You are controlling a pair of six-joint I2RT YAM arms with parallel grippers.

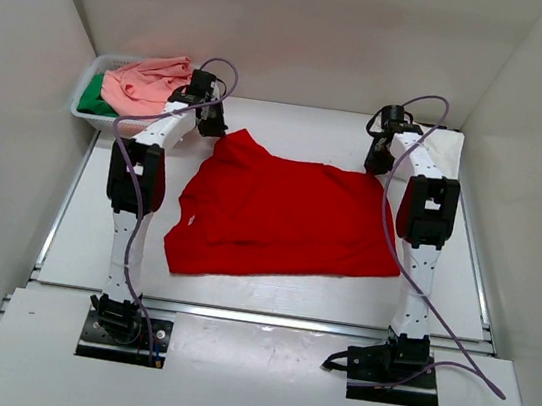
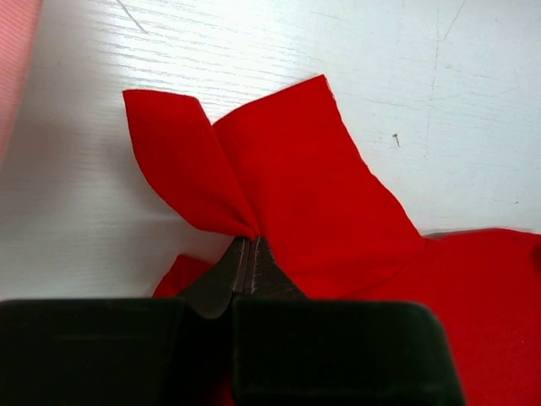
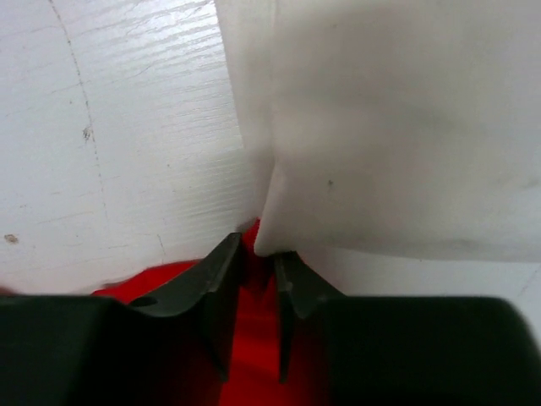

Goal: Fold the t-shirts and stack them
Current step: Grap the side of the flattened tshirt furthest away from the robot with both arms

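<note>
The bright red t-shirt (image 1: 289, 221) lies spread out in the middle of the table. My left gripper (image 1: 210, 122) is at its far left corner, shut on a sleeve that stands up in two flaps (image 2: 313, 194) ahead of the gripper (image 2: 252, 239). My right gripper (image 1: 378, 163) is at the far right corner; in the right wrist view it (image 3: 259, 245) has its jaws narrowly apart with red cloth (image 3: 254, 338) bunched between them. The cream-white t-shirt (image 1: 448, 145) lies just beyond, touching the fingertips (image 3: 397, 127). The salmon-pink (image 1: 146, 83) and green (image 1: 92, 97) t-shirts lie in the basket.
The white mesh basket (image 1: 83, 86) stands at the back left corner, close to my left gripper; a strip of pink cloth (image 2: 13, 68) shows at the left edge of the left wrist view. White walls enclose the table on three sides.
</note>
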